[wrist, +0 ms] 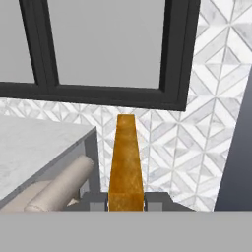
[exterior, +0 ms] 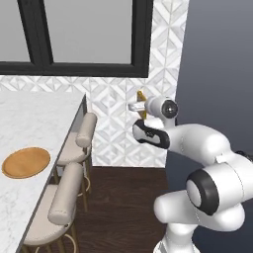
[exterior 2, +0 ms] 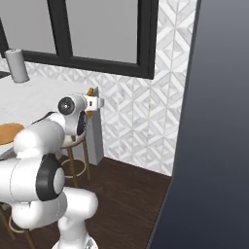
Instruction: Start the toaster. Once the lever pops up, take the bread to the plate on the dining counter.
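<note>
Bread [wrist: 126, 162], edge-on and orange-tan along its crust, is standing nearest the hand camera, pinched at its lower end between the two dark finger tips of the gripper [wrist: 126, 202], which is closing tightly on the slice and nothing else. From the left base view, the same slice [exterior: 141, 97] is showing as a sliver of tan poking out beside the white hand, held high in the air in front of the patterned wall tiles [exterior: 118, 118] and under the black-framed window [exterior: 74, 34]. The plate [exterior: 26, 161], round and orange-brown, is lying bare on the dining counter [exterior: 34, 118], well apart from the hand and lower down to its left, with two padded stools [exterior: 74, 188] lining the counter's edge between them. In the right base view, a grey cylinder [exterior 2: 17, 65] is standing at the counter's far end. Judging by the slice in the grip and the bare plate, the toasting and lifting appear to be done, while the carry across to the counter and the setting-down on the plate are remaining.
</note>
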{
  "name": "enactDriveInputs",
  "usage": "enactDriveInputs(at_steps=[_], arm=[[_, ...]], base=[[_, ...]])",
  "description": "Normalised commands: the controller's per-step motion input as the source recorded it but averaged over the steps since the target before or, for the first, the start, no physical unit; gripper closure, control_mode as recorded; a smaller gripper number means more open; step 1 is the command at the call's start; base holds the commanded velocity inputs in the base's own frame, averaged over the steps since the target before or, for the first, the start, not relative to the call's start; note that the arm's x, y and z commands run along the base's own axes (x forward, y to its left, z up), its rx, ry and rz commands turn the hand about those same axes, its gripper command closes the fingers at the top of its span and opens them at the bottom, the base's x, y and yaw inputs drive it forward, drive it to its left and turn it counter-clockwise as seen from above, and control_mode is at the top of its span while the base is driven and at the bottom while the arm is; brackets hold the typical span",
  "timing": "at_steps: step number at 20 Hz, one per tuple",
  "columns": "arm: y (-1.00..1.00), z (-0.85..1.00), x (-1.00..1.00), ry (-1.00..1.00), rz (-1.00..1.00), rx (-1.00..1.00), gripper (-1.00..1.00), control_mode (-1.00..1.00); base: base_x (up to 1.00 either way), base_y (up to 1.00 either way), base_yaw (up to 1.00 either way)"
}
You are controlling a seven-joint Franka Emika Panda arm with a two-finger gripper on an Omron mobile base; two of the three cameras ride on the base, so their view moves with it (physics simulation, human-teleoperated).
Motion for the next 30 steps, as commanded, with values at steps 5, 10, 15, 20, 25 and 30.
enactDriveInputs(at_steps=[5, 10, 15, 20, 25, 30], arm=[[0.07, 0.40, -0.16, -0.04, 0.57, 0.10, 1.00, -1.00], [0.36, 0.10, -0.10, 0.17, 0.73, 0.16, 1.00, -1.00], [0.82, -0.27, 0.01, 0.36, 0.59, 0.13, 1.00, -1.00], [0.74, 0.10, -0.09, 0.21, 0.45, 0.08, 1.00, -1.00], [0.59, 0.43, -0.12, 0.11, 0.34, 0.00, 1.00, -1.00], [0.53, 0.52, -0.01, 0.07, 0.28, -0.01, 1.00, -1.00]], base=[[0.00, 0.00, 0.00], [0.00, 0.00, 0.00], [0.00, 0.00, 0.00], [0.00, 0.00, 0.00], [0.00, 0.00, 0.00], [0.00, 0.00, 0.00]])
